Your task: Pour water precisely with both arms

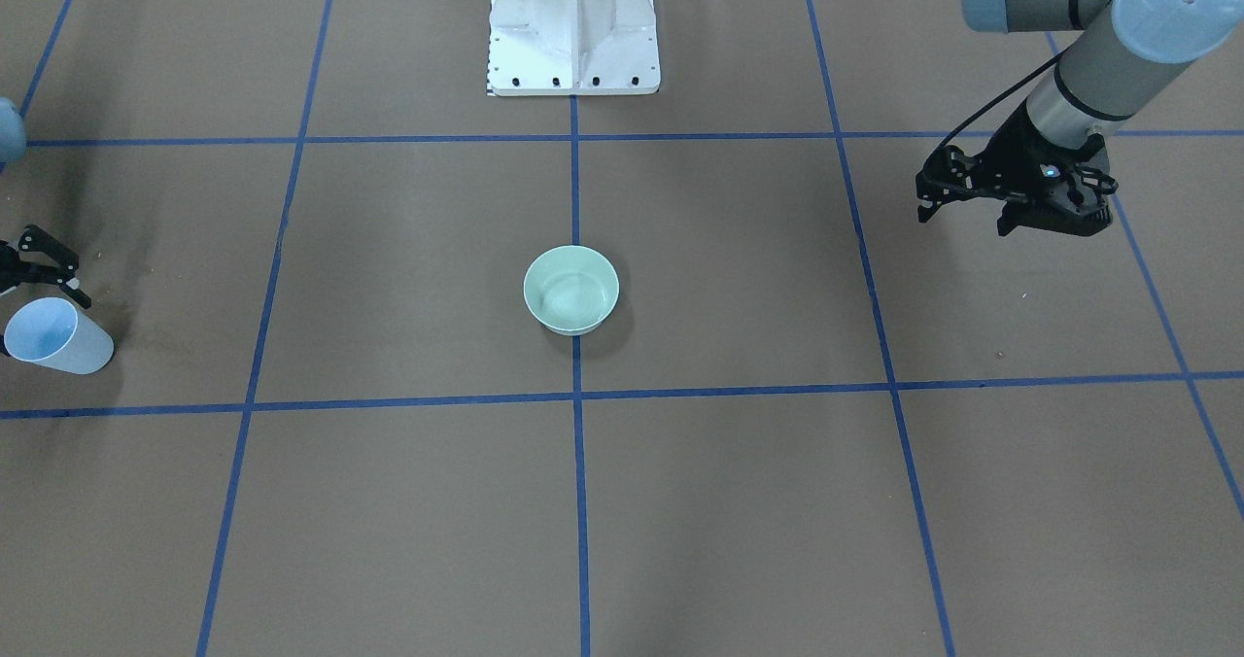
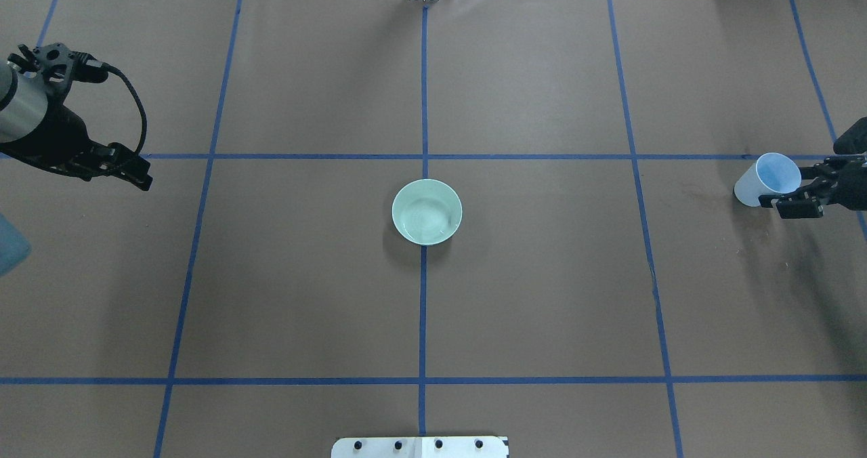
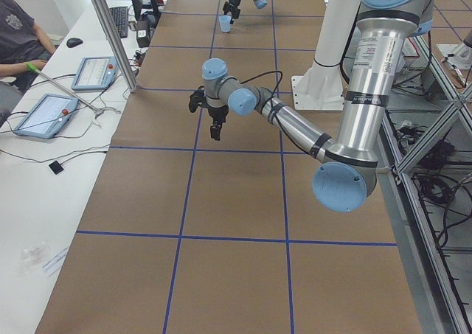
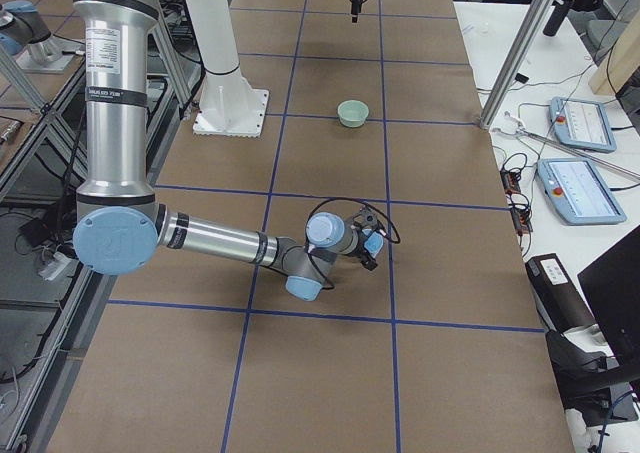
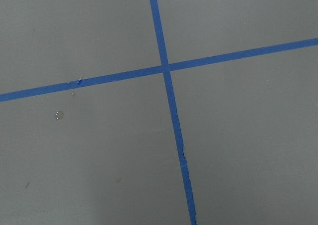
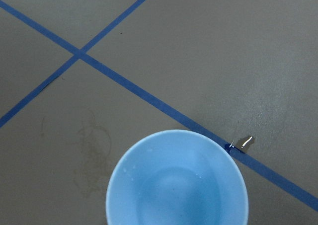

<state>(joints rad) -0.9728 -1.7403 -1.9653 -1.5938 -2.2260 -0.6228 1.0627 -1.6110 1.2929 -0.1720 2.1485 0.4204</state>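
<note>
Water lies near both end effectors.

Even overhead light, soft faint shadows, all views sharp.

- Overhead and front-facing cameras look steeply down from opposite sides, sharing the green bowl at mid-table.
- Cameras at either table end look lengthwise along the blue tape grid.
- The right wrist camera sits close above a blue cup; the left wrist camera faces bare taped paper.
</note>
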